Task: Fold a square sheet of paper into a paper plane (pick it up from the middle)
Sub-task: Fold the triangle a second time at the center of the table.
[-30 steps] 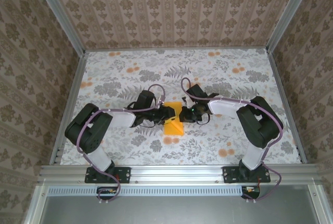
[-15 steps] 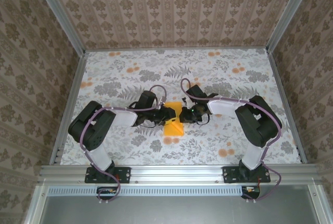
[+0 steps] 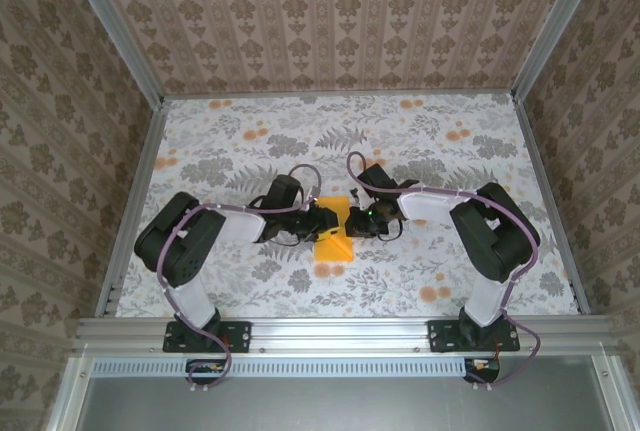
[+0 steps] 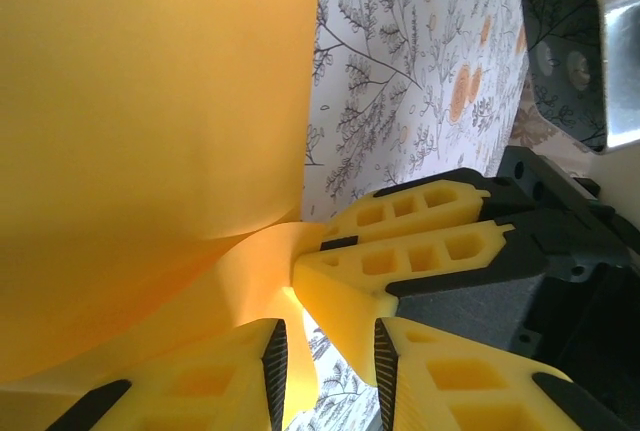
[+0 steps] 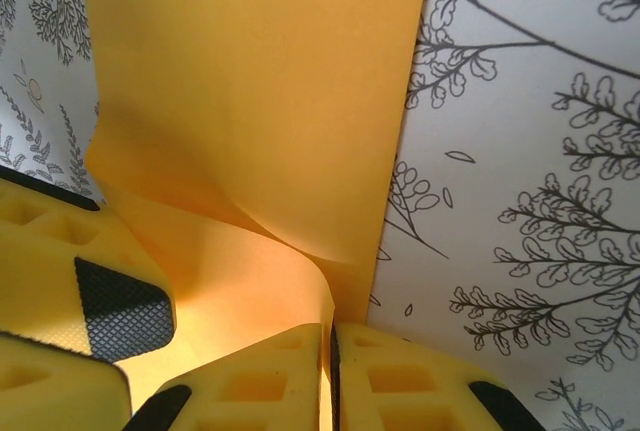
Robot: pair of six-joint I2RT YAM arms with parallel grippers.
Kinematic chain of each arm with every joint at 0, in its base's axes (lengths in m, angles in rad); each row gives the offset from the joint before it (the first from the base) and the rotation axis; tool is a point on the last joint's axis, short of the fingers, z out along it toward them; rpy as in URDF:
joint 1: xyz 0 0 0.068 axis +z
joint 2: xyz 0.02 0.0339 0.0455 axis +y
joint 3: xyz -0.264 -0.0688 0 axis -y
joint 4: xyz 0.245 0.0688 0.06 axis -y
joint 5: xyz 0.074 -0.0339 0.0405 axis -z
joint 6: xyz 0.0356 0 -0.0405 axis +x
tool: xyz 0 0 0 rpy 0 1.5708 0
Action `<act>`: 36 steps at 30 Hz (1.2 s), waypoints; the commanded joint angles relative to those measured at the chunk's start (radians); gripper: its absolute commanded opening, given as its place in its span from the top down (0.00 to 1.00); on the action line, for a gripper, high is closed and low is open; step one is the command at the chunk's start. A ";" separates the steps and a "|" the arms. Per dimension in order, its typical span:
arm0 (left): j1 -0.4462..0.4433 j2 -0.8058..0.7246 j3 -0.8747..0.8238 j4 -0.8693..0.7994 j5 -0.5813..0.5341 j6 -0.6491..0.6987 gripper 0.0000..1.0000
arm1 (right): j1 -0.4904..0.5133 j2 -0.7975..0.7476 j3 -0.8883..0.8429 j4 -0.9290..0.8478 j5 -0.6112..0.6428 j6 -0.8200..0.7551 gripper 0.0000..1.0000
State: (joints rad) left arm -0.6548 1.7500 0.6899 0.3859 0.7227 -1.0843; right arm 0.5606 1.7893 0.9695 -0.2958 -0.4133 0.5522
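The square sheet of paper [image 3: 335,243], bright orange-yellow, lies mid-table with its upper part lifted and bent between both grippers. My right gripper [image 3: 349,219] is shut on the sheet's raised edge; in the right wrist view the paper [image 5: 250,81] curls up and runs into the closed fingers of that gripper [image 5: 329,336]. My left gripper [image 3: 326,219] faces it from the left. Its jaws [image 4: 330,336] stand partly apart around a curled flap of the paper [image 4: 150,101] and the right gripper's fingertips [image 4: 400,251], with tablecloth showing through the gap.
The table [image 3: 450,151] carries a grey floral cloth with small orange flower prints. Wallpapered walls close off the left, back and right. A metal rail [image 3: 340,331] runs along the near edge, and the right gripper's metal-cased camera shows in the left wrist view.
The left arm's elbow has drifted slightly right. Both grippers and the paper have stayed almost in place.
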 commanded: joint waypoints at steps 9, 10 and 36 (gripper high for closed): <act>-0.008 0.032 0.008 -0.013 0.012 0.026 0.69 | 0.004 0.026 0.014 -0.034 0.027 -0.003 0.87; -0.008 0.034 0.006 -0.012 0.013 0.026 0.70 | 0.004 0.027 0.012 -0.035 0.027 -0.002 0.87; -0.007 0.045 -0.023 -0.078 -0.046 0.010 0.71 | 0.004 0.032 0.011 -0.044 0.025 -0.006 0.87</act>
State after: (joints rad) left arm -0.6548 1.7737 0.6823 0.3649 0.6994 -1.0843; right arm 0.5606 1.7985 0.9695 -0.2958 -0.4068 0.5522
